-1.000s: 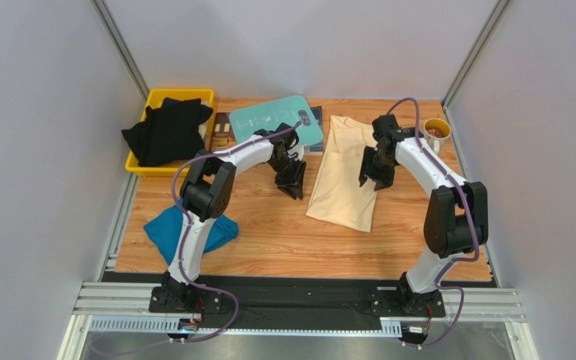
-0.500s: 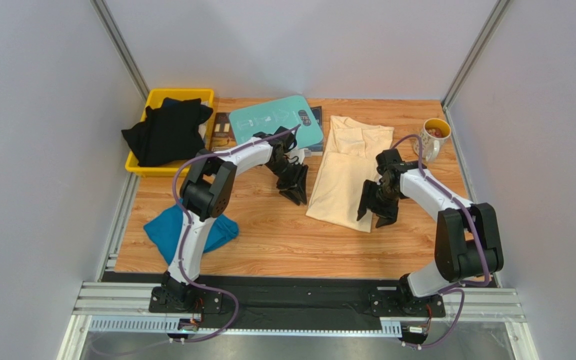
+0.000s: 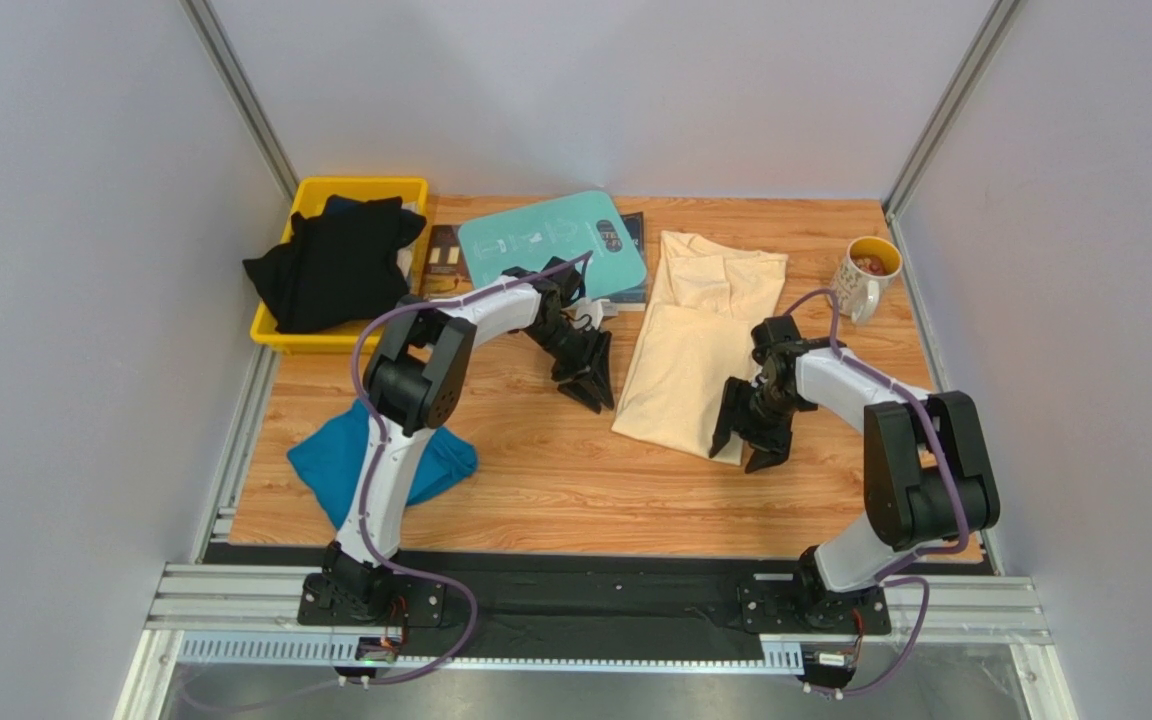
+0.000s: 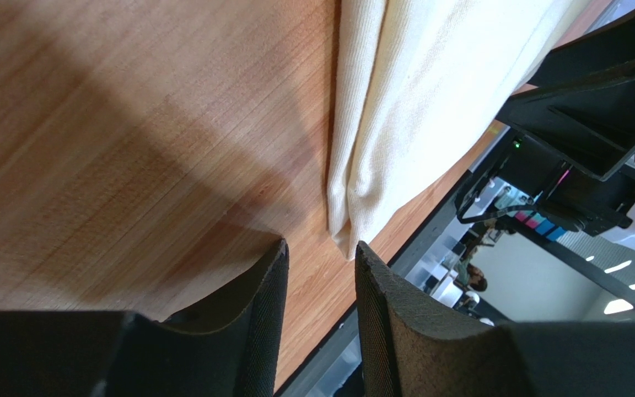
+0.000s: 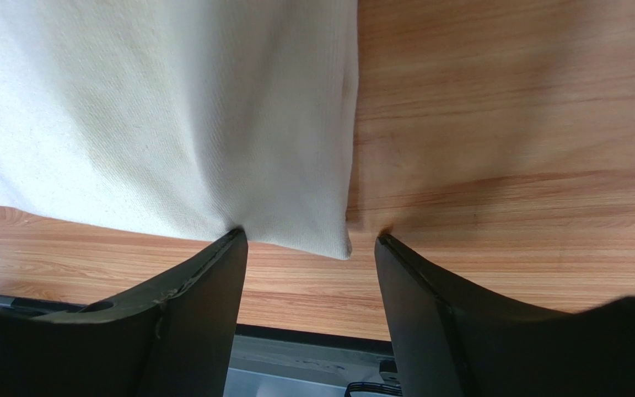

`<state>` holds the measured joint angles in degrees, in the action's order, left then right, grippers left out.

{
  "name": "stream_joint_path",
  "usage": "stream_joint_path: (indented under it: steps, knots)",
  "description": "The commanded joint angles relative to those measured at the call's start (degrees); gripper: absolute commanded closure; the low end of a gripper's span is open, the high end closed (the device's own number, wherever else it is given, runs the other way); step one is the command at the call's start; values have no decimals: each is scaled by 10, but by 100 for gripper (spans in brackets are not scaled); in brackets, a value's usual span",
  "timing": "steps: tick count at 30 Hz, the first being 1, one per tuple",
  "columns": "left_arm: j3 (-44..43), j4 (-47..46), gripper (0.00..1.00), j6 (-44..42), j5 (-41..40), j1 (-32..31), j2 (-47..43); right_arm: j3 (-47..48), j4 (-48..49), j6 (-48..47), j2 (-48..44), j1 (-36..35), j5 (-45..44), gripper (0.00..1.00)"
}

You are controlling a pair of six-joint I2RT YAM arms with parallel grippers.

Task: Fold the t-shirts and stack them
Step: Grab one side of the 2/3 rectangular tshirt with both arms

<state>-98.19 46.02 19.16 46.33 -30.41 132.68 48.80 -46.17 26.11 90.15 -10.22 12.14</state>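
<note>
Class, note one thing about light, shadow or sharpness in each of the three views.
Top view: even light, sharp throughout, faint shadows on the table. Left wrist view: a broad dark shadow crosses the table beside the cream shirt. Right wrist view: shirt weave crisp, the right claw dark with little detail.

The left arm point(image 3: 485, 308) and right arm point(image 3: 856, 378) wear white shells between bulky black joints. A purple cable point(image 3: 382, 321) loops along each. Black base plates point(image 3: 364, 597) anchor them at the near edge. The left gripper point(image 4: 319, 256) has black, curved, finely textured fingers point(image 4: 250, 306).
</note>
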Motion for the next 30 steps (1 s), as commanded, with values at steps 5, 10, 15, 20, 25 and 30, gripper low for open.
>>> stream_joint_path:
  steps: [5, 10, 15, 20, 25, 30]
  knots:
    - [14, -7, 58, -4, 16, -15, 5, -24, 71, -10, 48, -1, 15, 35]
    - [9, -8, 58, -4, 13, -41, 13, -25, 85, -12, 58, -2, 16, 35]
    - [-4, -8, 58, 0, 6, -53, 26, -19, 86, -11, 63, -1, 18, 36]
    - [-14, -9, 59, 6, -12, -54, 27, -9, 86, -11, 75, 0, 23, 39]
    - [-17, -10, 78, 9, -27, -53, 24, 4, 83, -13, 79, -1, 23, 65]
    - [-12, -11, 100, 4, -41, -53, 14, 7, 83, -14, 71, -1, 24, 100]
